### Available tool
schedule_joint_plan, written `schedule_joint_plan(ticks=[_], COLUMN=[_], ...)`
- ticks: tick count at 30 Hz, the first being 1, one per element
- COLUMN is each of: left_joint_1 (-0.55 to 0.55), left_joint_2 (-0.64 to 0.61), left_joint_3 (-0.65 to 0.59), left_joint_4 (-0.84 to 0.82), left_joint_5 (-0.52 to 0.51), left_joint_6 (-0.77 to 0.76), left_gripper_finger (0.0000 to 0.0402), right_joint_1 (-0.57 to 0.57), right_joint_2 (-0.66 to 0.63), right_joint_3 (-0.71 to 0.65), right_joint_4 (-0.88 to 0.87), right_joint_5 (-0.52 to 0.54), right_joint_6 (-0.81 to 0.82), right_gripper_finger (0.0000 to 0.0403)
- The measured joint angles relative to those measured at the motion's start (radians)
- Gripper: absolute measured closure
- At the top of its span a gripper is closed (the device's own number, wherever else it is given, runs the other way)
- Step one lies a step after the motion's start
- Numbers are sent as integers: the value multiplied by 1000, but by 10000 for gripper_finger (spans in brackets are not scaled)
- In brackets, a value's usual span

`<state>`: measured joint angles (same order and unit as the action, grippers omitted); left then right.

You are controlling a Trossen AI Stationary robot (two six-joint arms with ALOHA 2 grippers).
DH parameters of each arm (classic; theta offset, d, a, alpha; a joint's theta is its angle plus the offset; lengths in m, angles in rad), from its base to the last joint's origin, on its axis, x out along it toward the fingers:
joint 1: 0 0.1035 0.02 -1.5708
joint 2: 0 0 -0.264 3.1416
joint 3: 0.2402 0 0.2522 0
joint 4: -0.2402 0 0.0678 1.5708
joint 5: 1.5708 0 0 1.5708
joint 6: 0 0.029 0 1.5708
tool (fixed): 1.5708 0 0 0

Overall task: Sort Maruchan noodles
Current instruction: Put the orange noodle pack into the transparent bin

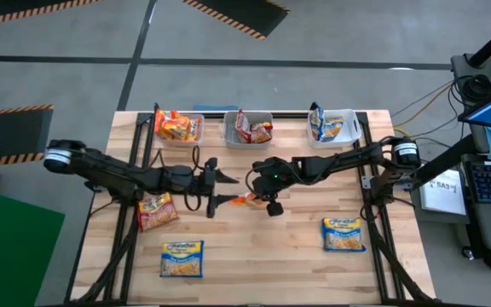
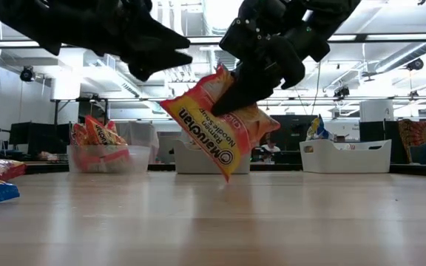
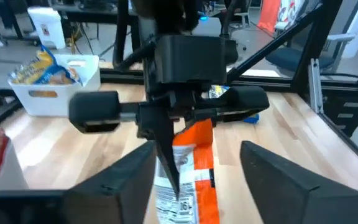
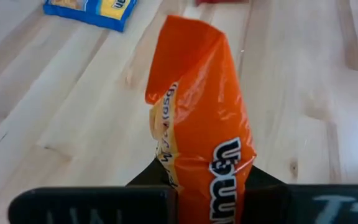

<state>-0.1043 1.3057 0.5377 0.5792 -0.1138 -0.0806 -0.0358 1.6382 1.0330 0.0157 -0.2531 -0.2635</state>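
My right gripper (image 1: pixel 259 198): clamped on orange packet (image 2: pixel 217 122), lifted above table (image 1: pixel 271 247).
My left gripper (image 1: pixel 222 189): fingers apart, just beside that packet.

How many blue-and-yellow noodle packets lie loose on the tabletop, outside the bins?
2: one blue-and-yellow packet at the near-left, another blue-and-yellow packet at the near-right. A similar one sits in the right bin; more may hide there.

Orange packet (image 4: pixel 204 143) bottom cut off — right pincer (image 4: pixel 197 193) tips hidden.
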Motion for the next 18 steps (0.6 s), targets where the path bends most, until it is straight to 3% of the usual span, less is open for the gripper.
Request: schedule_joint_plan(ticks=[8,14,18], left_joint_1=[-9,-9,-11], left_joint_2=[167,292,325], left_joint_3=[-2,11,19], left_joint_4=[82,146,146], left_joint_5=[1,1,1], left_joint_6=[-53,-68,-78], left_gripper_finger=[133,131,152], right_joint_1=[-2,-2,-2], right_joint_2=[0,0,0], right_joint_3=[-2,-4,-4], right_joint_4=[20,20,20], right_joint_5=[2,2,2], right_joint_6=[-3,0,1], right_gripper_finger=[370,370,370])
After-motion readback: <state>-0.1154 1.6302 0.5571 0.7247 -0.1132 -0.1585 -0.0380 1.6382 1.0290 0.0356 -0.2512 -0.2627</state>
